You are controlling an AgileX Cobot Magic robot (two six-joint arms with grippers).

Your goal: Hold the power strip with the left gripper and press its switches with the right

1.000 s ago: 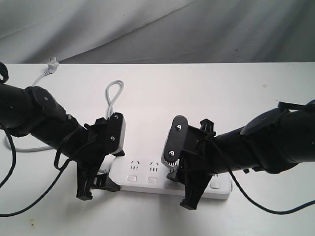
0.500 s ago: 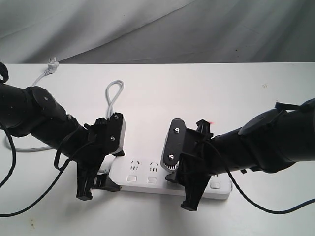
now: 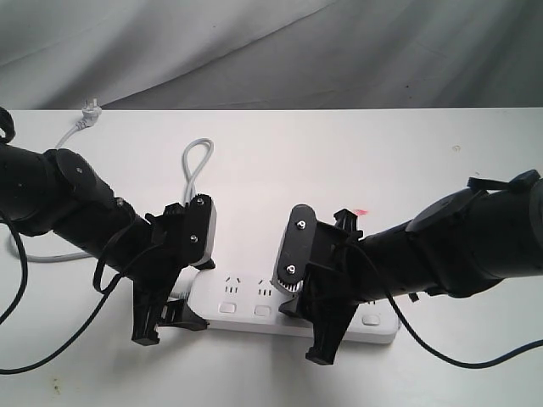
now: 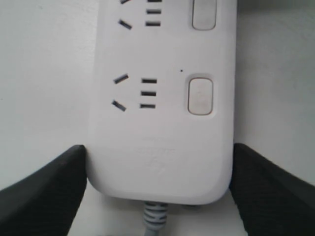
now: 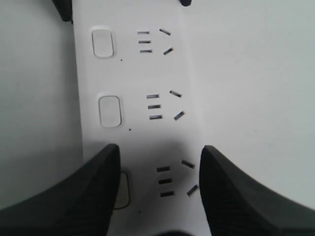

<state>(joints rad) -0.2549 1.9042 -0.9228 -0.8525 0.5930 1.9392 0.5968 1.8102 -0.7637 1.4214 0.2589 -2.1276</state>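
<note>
The power strip (image 3: 254,307) is a long white bar lying near the table's front. My left gripper (image 3: 168,320) clamps its cord end. In the left wrist view the two black fingers (image 4: 54,189) press against both long sides of the power strip (image 4: 162,128), beside the last switch (image 4: 201,95). My right gripper (image 3: 310,320) hovers over the middle of the strip. In the right wrist view the right gripper (image 5: 158,153) is open. One of its fingers (image 5: 96,191) half covers a switch (image 5: 124,189), and two more switches (image 5: 110,111) lie beyond. Whether that finger touches it is unclear.
The grey cord (image 3: 197,161) loops behind the left arm and runs to a plug (image 3: 91,110) at the table's back left. Black cables hang from both arms. The white table (image 3: 382,161) ends at a grey cloth backdrop (image 3: 254,51).
The right gripper has shifted slightly to the left along the strip and a touch lower. The left gripper and the strip have not moved.
</note>
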